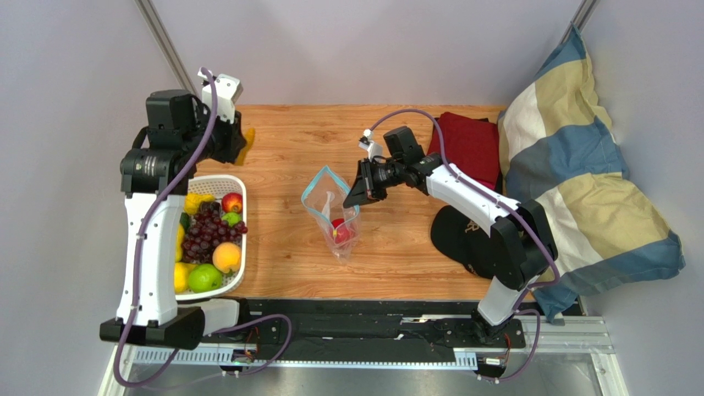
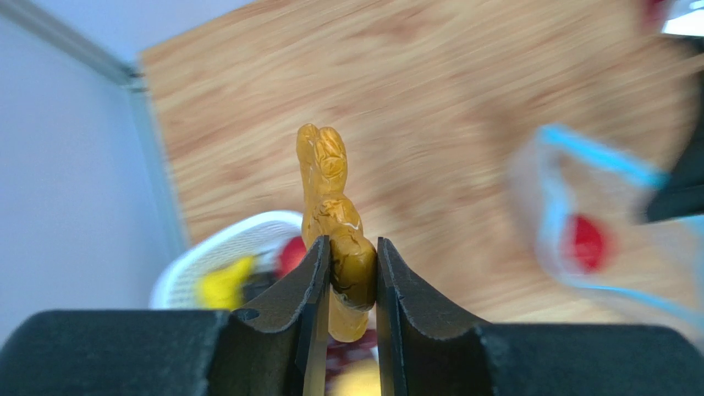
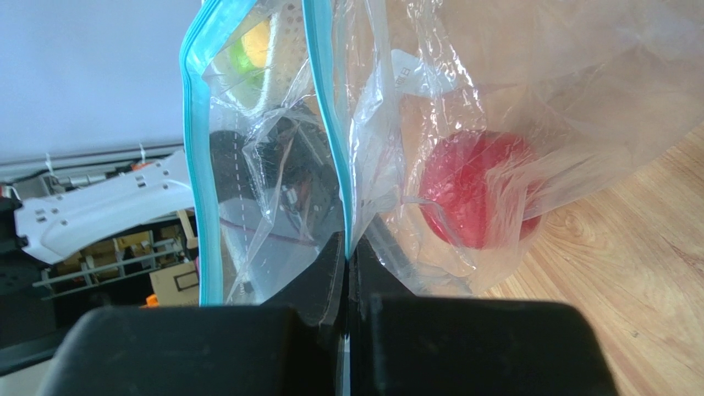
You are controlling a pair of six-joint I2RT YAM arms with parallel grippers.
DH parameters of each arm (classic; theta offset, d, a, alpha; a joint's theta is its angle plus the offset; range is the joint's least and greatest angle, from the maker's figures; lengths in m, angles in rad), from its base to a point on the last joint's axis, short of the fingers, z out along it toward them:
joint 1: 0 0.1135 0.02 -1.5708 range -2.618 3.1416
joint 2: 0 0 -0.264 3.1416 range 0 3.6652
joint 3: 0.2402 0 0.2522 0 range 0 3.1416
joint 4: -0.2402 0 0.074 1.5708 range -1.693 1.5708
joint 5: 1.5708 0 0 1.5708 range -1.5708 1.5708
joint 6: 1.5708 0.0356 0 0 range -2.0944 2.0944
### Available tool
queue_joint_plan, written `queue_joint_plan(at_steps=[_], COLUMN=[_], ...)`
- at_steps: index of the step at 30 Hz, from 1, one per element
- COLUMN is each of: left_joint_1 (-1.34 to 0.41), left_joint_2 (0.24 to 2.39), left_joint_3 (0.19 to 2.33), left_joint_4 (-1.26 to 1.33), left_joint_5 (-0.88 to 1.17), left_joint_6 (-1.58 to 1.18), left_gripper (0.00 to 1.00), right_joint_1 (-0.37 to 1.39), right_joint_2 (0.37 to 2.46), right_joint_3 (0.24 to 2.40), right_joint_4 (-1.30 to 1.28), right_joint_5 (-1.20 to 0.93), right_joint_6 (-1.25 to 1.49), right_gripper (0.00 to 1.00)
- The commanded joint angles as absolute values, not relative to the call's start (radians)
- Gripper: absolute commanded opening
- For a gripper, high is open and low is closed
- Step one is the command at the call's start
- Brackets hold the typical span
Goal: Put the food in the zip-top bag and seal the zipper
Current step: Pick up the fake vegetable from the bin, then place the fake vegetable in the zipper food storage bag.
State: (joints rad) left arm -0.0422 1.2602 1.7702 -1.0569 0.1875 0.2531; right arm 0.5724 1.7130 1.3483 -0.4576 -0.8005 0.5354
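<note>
My left gripper is shut on an orange lumpy cluster and holds it in the air above the table's far left; the gripper shows there from the top too. My right gripper is shut on the light blue zipper strip of the zip-top bag, holding its mouth open at mid-table. A red apple lies inside the bag, also seen from above. The other fruits, grapes, a peach and a green apple, lie in the white basket.
A black cap lies right of the bag, under the right arm. A dark red cloth lies at the far right. A blue and cream pillow overhangs the table's right edge. The basket stands at the left edge.
</note>
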Motion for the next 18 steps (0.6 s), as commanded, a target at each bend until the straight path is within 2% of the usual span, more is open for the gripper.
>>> queue_joint_plan(at_steps=[1, 7, 11, 18], left_joint_1=[-0.1, -0.184, -0.285, -0.428], left_joint_2=[1.201, 1.085, 1.049, 1.088], left_joint_3=[1.74, 1.522, 1.434, 1.388], left_joint_4=[-1.01, -0.772, -0.683, -0.679], left_joint_5=[0.397, 0.474, 0.417, 0.292], left_joint_6=[-0.156, -0.486, -0.575, -0.604], left_gripper=[0.0, 0.0, 0.0, 0.0], right_joint_1=[0.574, 0.587, 0.597, 0.612], right_joint_2=[1.718, 1.698, 1.674, 1.643], right_joint_3=[1.391, 1.381, 1.371, 1.348], right_joint_4=[-0.376, -0.348, -0.324, -0.318], right_joint_5=[-0.775, -0.73, -0.686, -0.63], right_joint_6=[0.646, 0.706, 0.715, 0.718], right_gripper=[0.0, 0.0, 0.0, 0.0])
